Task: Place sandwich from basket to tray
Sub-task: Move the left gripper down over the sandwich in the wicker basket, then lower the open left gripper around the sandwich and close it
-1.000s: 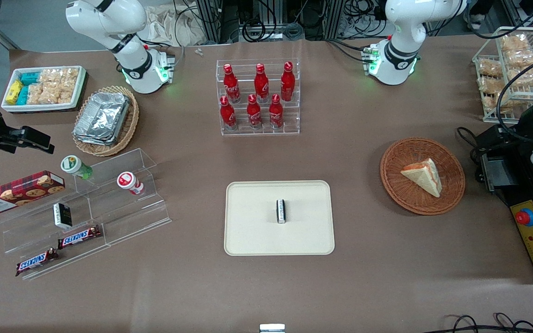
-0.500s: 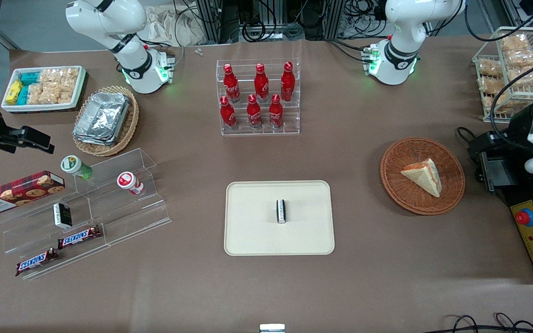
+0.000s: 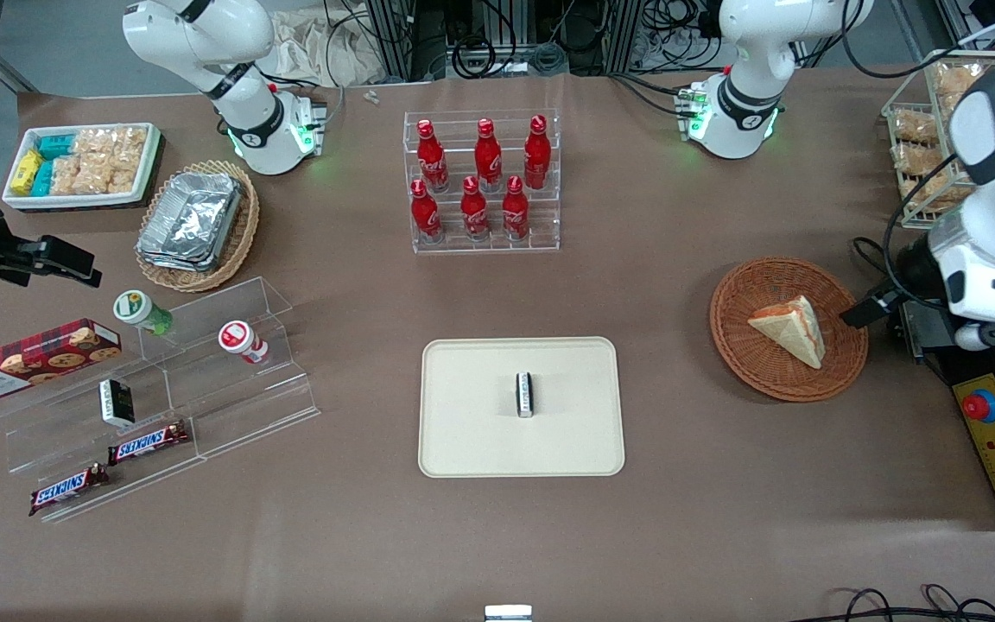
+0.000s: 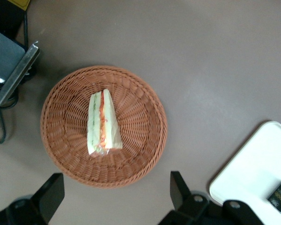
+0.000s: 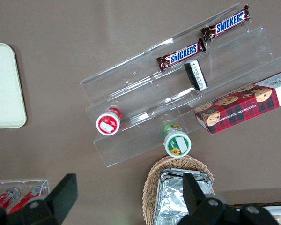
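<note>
Fingers (image 4: 51, 194) of the left gripper (image 4: 114, 197) stand wide apart and hold nothing; the gripper hangs above the table at the rim of the basket (image 4: 145, 154), at the working arm's end. Inside the basket lies the sandwich (image 4: 103, 123), untouched, its red and green filling edge facing up toward the wrist camera. Well apart from the basket, the tray (image 3: 472, 441) carries only a small dark packet (image 3: 524, 395) at its middle.

I count six red bottles (image 3: 482, 181), two Snickers bars (image 3: 109, 466), two wicker baskets (image 3: 788, 328), one sandwich (image 3: 789, 330).
</note>
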